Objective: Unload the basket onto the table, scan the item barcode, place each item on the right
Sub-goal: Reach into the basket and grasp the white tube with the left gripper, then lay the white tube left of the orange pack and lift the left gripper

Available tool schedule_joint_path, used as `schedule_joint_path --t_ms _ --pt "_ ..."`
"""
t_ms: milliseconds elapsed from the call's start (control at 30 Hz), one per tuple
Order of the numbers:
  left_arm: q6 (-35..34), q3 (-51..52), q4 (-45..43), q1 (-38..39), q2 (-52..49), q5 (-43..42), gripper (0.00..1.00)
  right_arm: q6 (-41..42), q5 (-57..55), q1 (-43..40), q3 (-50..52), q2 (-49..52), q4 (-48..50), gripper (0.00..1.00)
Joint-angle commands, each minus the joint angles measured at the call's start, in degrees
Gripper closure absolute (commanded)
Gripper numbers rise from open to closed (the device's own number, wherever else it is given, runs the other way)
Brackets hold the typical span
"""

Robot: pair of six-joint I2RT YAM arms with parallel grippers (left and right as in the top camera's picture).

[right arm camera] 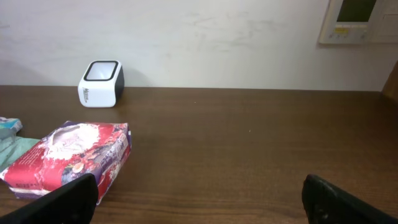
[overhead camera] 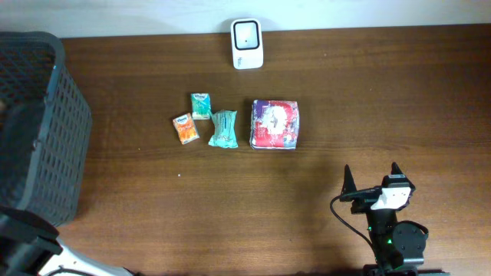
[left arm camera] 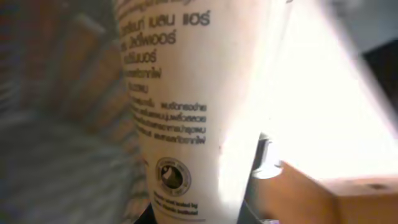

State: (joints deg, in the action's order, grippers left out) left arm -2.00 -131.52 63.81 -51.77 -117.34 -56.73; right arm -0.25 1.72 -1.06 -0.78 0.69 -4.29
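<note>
Getting the white tube (left arm camera: 180, 106) to the barcode scanner (overhead camera: 246, 43)

Treat the wooden table (overhead camera: 383, 92) as open ground, with plenty of bare surface along the far side. Start from the left arm, next to the dark mesh basket (overhead camera: 46, 115) on the left. Judge the tube to be up in the left gripper, going by the close-up of it in the left wrist view and its absence from the overhead view.

The left gripper is clamped on the tube. Keep a firm hold. Stay clear of the basket wall and swing across toward the far edge.

Leave the right gripper (overhead camera: 371, 172) parked near the front edge, spread wide, empty, and well apart from everything.

Steer clear of the red and purple pack (overhead camera: 275, 124) at mid-table. Do the same for the teal pack (overhead camera: 223, 128), the orange sachet (overhead camera: 185, 128) and the small green packet (overhead camera: 201, 105) just beside it.

Bring the tube up before the scanner window and turn it slowly. Expect to rotate a fair way, seeing only Thai print and a round emblem (left arm camera: 173, 176) on the visible face and no barcode yet.
</note>
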Motion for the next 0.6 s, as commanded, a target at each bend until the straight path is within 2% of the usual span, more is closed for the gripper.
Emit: schedule_joint_path --t_ms 0,167,200,300,333,367,400,467,567 --pt "-6.86 -8.57 -0.5 3.69 2.08 -14.08 1.0 -0.13 -0.26 0.31 0.46 -0.33 -0.17 0.01" --pt "-7.78 -11.15 -0.31 17.35 4.94 -15.5 1.0 -0.13 -0.26 0.31 0.46 -0.33 -0.17 0.01" --pt "-7.74 -11.13 1.66 21.51 4.92 -13.25 1.0 -0.13 -0.26 0.31 0.46 -0.33 -0.17 0.01" --pt "-7.39 -11.13 9.68 31.91 4.9 8.81 1.0 -0.13 -0.26 0.31 0.46 -0.33 -0.17 0.01" --pt "-7.39 -10.99 14.19 38.27 4.79 25.97 1.0 -0.13 -0.26 0.31 0.46 -0.33 -0.17 0.01" --pt "-7.39 -10.6 16.59 42.23 4.74 36.5 1.0 -0.13 -0.26 0.31 0.46 -0.33 -0.17 0.01" --pt "-7.41 -8.37 20.28 48.85 4.74 52.43 1.0 -0.13 -0.26 0.31 0.46 -0.33 -0.17 0.01" --pt "-7.41 -3.96 22.47 54.03 4.74 63.12 1.0 -0.13 -0.26 0.31 0.46 -0.33 -0.17 0.01" --pt "-7.82 10.16 18.12 58.93 4.74 67.84 1.0 -0.13 -0.26 0.31 0.46 -0.33 -0.17 0.01"
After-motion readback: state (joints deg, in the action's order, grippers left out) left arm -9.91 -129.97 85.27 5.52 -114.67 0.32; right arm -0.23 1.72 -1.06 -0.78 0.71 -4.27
